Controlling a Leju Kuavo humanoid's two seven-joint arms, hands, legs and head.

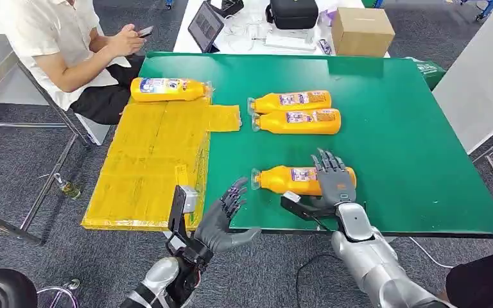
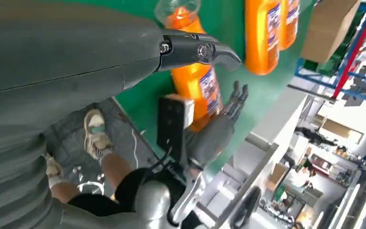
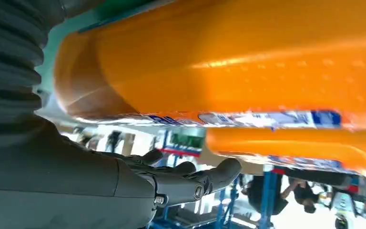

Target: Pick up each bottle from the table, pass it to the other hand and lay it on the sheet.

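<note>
Your right hand (image 1: 335, 183) lies over the base end of the nearest bottle (image 1: 292, 179), low in the centre of the head view, with its fingers (image 1: 328, 163) spread across the bottle and not closed around it. Your left hand (image 1: 223, 221) hovers at the bottom edge of the green table (image 1: 411, 154), fingers apart and holding nothing. Two more bottles (image 1: 295, 111) lie side by side at mid-frame, and a fourth bottle (image 1: 167, 89) lies at the top of the yellow sheet (image 1: 147, 160) on the left.

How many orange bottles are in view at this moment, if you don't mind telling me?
4. One bottle on the yellow sheet at its far end, two side by side mid-table, and the nearest bottle under the right hand.
</note>
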